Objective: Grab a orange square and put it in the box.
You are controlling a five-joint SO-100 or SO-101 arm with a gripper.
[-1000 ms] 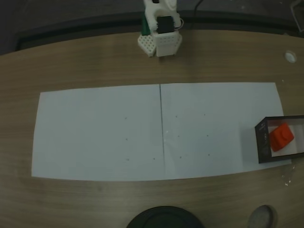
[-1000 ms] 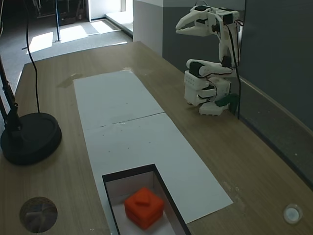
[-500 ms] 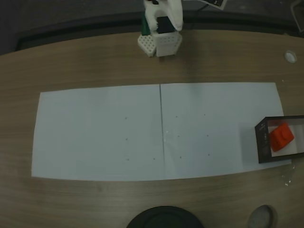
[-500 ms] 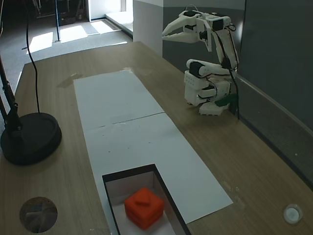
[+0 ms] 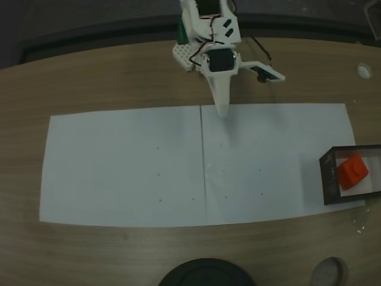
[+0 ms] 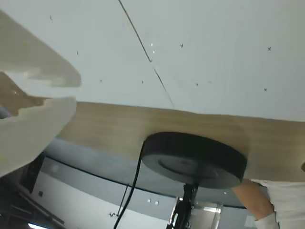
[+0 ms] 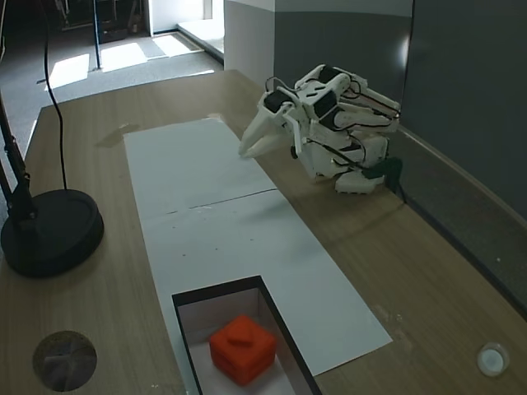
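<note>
The arm is folded forward from its base at the back of the desk (image 5: 119, 77), and the white claw (image 7: 249, 149) points down toward the far edge of the white paper (image 5: 119, 167), close above it and near the dark seam that runs across the middle of the sheet. In the fixed view from the side, the two fingers lie closed together, and nothing is between them. In the wrist view the fingers (image 6: 33, 71) come in blurred from the left edge, also closed and empty.

The orange cube (image 7: 242, 348) is well away from the claw, at the other end of the paper. It sits inside the black-walled box (image 7: 216, 290), resting on the pale floor with its small raised nub on top. In the fixed view from above, the cube (image 5: 352, 171) sits in the box (image 5: 328, 179) far off to the right of the claw.

A round black lamp base (image 7: 49, 232) stands on the desk across the paper from the claw, with a cable rising from it.
</note>
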